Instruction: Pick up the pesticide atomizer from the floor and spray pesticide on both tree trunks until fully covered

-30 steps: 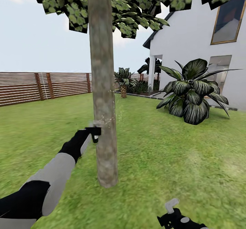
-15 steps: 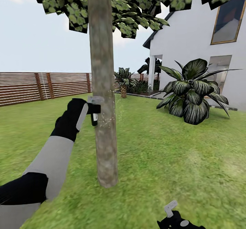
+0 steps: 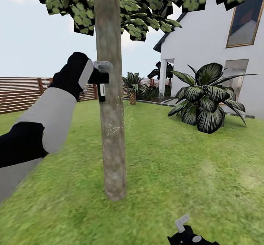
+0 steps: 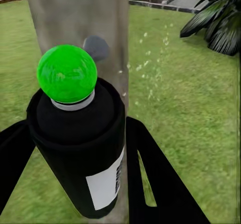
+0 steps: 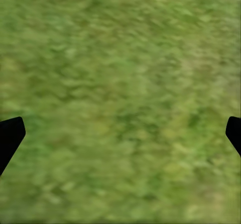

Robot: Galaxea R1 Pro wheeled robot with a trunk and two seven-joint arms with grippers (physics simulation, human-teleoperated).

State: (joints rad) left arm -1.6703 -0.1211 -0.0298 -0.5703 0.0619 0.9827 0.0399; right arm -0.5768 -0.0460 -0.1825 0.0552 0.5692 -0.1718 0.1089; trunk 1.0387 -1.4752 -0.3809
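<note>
Left claw (image 3: 101, 77) grips white-labelled pesticide atomizer (image 4: 80, 148), writing unreadable

**Left arm climbs the trunk with the sprayer**

The left gripper (image 3: 99, 77) rises along the tree trunk (image 3: 110, 102), from low on the bark a second ago, past mid-height, to just under the canopy now. The pesticide atomizer (image 3: 102, 91) travels up with it, clamped between the jaws and close against the trunk. The right gripper (image 3: 182, 226) sinks slightly toward the lower edge of the head view.
</note>
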